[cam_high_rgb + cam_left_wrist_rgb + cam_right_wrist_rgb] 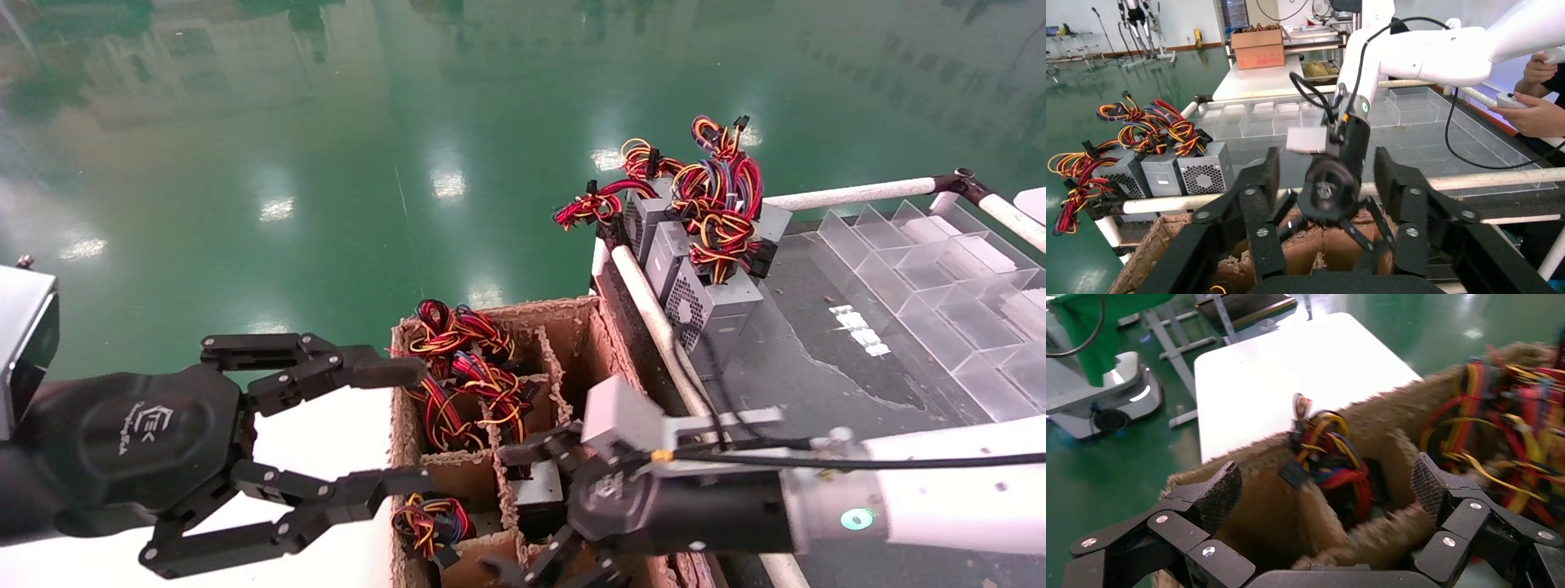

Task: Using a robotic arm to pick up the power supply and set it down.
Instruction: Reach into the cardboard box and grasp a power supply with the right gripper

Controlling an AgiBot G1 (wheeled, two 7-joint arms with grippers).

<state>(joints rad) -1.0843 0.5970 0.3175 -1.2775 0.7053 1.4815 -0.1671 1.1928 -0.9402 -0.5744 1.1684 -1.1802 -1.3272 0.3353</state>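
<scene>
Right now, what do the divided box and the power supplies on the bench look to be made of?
The divided box looks like brown corrugated cardboard, matte, its edges frayed and fuzzy. The power supplies seem to be bare sheet metal, dull silver-grey with perforated vent grilles. The right gripper hangs open over the box.

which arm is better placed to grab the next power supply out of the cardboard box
Right. The right tool hangs open directly over the cardboard box, above a power supply in a compartment. The left tool is open too, but beside the box's outer wall.
</scene>
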